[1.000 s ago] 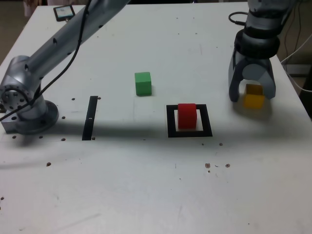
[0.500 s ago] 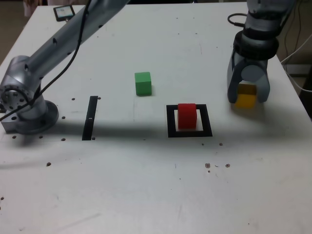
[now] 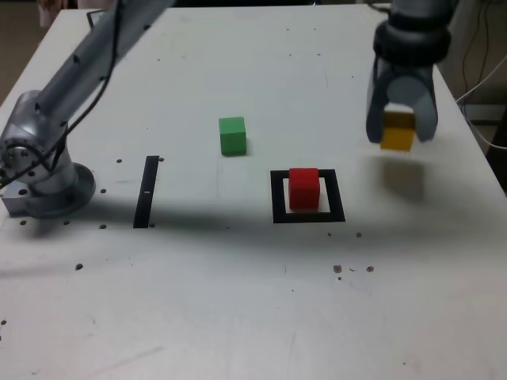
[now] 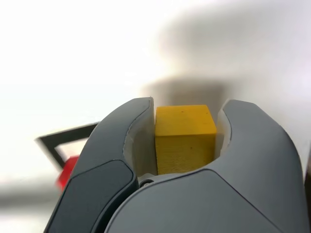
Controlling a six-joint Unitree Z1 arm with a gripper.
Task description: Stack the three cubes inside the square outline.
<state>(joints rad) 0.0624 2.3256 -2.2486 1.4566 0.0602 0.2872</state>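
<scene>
Early stage of the stack, maybe a third in. Red cube (image 3: 304, 188) sits on the worktop (image 3: 198, 309) inside the square outline (image 3: 336, 195), white centre showing beside it, nothing on top. So the base is placed.

Yellow cube (image 4: 184, 138) is gripped between the fingers of the hand (image 3: 401, 134), up off the worktop, shadow below it, on the exterior view's right of the outline and well apart from it. Green cube (image 3: 233, 136) is on the worktop, untouched, between the black strip (image 3: 146, 191) and the outline as seen left to right, farther back.

Left to do: yellow onto red, likely next, then green on top. Yellow needs centring over red before release, or the stack could tip.
</scene>
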